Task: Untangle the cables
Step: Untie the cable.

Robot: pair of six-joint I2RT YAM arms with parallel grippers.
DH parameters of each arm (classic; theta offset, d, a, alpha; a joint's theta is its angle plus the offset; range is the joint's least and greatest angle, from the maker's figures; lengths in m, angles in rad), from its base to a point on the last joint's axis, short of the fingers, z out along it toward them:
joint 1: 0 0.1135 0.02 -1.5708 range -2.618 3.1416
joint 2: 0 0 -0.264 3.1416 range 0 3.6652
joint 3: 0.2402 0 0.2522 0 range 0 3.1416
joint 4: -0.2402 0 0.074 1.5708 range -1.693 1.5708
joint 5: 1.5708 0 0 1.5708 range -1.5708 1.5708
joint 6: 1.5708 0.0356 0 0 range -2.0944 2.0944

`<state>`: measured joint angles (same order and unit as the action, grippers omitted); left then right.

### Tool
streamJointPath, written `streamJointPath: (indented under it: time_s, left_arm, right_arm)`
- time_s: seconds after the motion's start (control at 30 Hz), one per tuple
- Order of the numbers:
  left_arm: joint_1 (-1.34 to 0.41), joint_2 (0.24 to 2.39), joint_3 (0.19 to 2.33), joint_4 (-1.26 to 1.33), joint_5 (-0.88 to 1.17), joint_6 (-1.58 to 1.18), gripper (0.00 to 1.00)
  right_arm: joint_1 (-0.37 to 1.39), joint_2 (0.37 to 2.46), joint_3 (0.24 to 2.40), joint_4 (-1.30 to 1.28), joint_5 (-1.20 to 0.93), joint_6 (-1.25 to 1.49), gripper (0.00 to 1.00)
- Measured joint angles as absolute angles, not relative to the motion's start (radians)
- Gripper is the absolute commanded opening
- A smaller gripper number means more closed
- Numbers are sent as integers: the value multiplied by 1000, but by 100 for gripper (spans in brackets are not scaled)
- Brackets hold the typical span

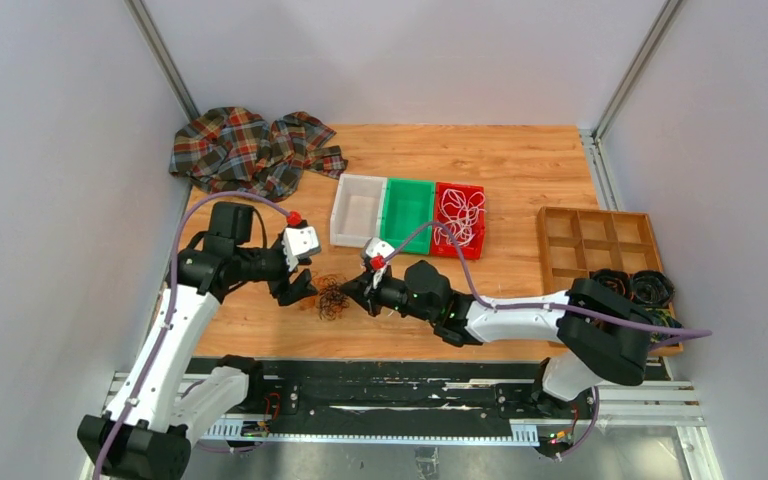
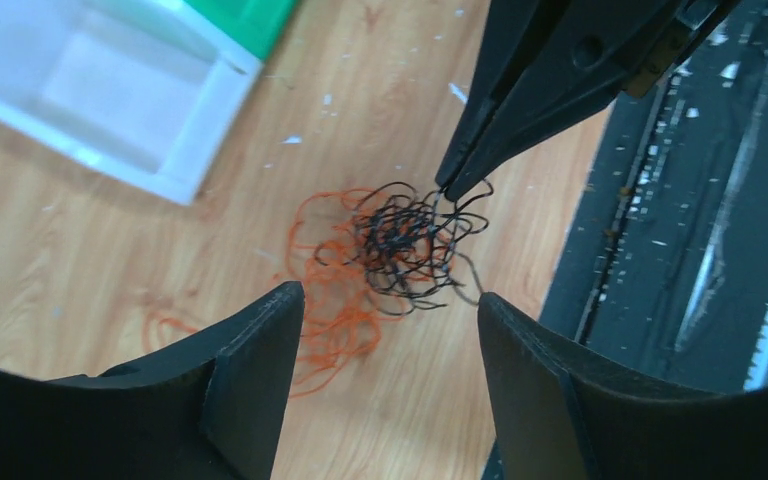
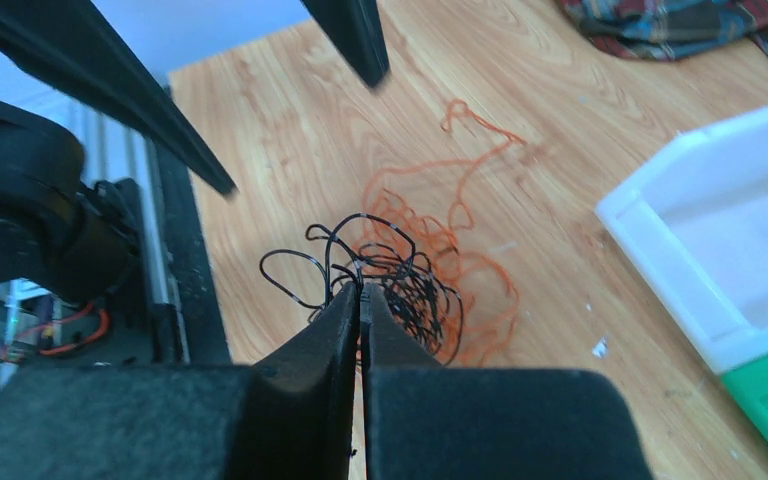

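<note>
A tangle of thin cables hangs above the wooden table between my two grippers, seen from above as a small knot (image 1: 332,297). A black cable (image 2: 407,240) is knotted on top of an orange-brown cable (image 2: 328,305). My left gripper (image 2: 390,302) hovers just left of the tangle, open and holding nothing. My right gripper (image 3: 360,292) is shut, pinching a strand at the edge of the black cable (image 3: 405,285), with the orange-brown cable (image 3: 475,255) spread behind it. More white cables (image 1: 461,212) sit in the red bin.
White bin (image 1: 359,238), green bin (image 1: 406,190) and red bin (image 1: 474,246) stand in a row behind the tangle. A plaid cloth (image 1: 250,150) lies at the back left. A wooden divided tray (image 1: 593,238) and dark coils (image 1: 632,288) are right. A black rail (image 1: 380,385) runs along the near edge.
</note>
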<state>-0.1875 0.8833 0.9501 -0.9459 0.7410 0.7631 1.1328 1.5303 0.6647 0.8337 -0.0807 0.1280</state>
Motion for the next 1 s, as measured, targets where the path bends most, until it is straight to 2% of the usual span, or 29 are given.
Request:
streamJointPath:
  time_s: [0.13, 0.27, 0.37, 0.47, 0.53, 0.57, 0.7, 0.73, 0.83, 0.93, 1.0]
  left_arm:
    - [-216, 915, 924, -955, 786, 759, 65]
    - [-239, 894, 899, -966, 809, 764, 56]
    - [-243, 870, 882, -967, 808, 771, 43]
    - [-244, 846, 882, -961, 803, 774, 15]
    - [-244, 830, 882, -953, 799, 782, 4]
    - [-244, 824, 882, -952, 798, 777, 1]
    - [-245, 796, 882, -951, 781, 772, 1]
    - [-245, 786, 882, -952, 777, 770, 1]
    - [-245, 746, 882, -952, 763, 759, 1]
    - [-245, 709, 884, -952, 728, 736, 1]
    - [-245, 687, 888, -950, 698, 699, 1]
  right_arm:
    - [1127, 1509, 686, 849, -134, 157, 1]
    - [1127, 1509, 707, 870, -183, 193, 1]
    - [1127, 1509, 719, 872, -221, 213, 1]
    - [1127, 1510, 737, 871, -258, 228, 1]
    - [1127, 1510, 746, 871, -273, 236, 1]
    - [1127, 1510, 749, 871, -281, 239, 1]
    - [1127, 1510, 759, 861, -290, 241, 1]
    - [1127, 1509, 761, 856, -289, 241, 4]
    - [1127, 1497, 763, 840, -279, 238, 23]
    - [1125, 1470, 759, 803, -225, 234, 47]
    - [1121, 1437, 739, 803, -171, 223, 54]
